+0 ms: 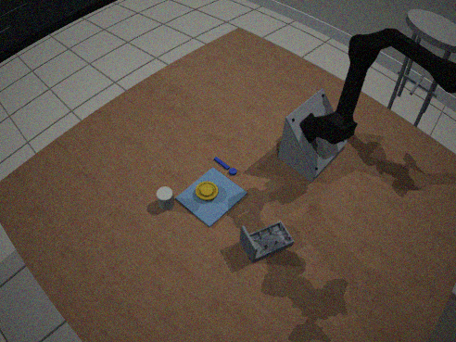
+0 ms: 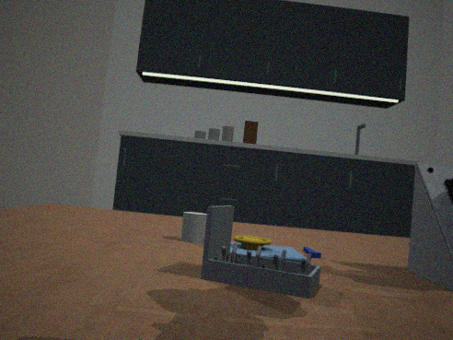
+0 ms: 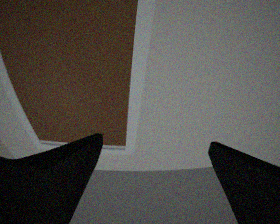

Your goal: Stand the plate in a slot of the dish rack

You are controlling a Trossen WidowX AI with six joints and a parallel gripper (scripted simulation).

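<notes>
A small yellow plate (image 1: 207,190) (image 2: 251,240) lies flat on a blue mat (image 1: 222,205) (image 2: 291,254) in the middle of the brown table. The grey dish rack (image 1: 267,240) (image 2: 260,272) with upright rails stands on the table to the right of and in front of the mat. My gripper (image 1: 310,129) (image 3: 158,145) is open and empty. It sits far from the plate, raised out of the top view, past its right edge. The wrist view shows only the two dark fingers, grey surface and a patch of table.
A white cup (image 1: 164,197) (image 2: 194,227) stands left of the mat. A blue spoon (image 1: 225,165) (image 2: 312,252) lies just behind the mat. A round stool (image 1: 428,28) stands off the table at the far right. Tiled floor surrounds the table.
</notes>
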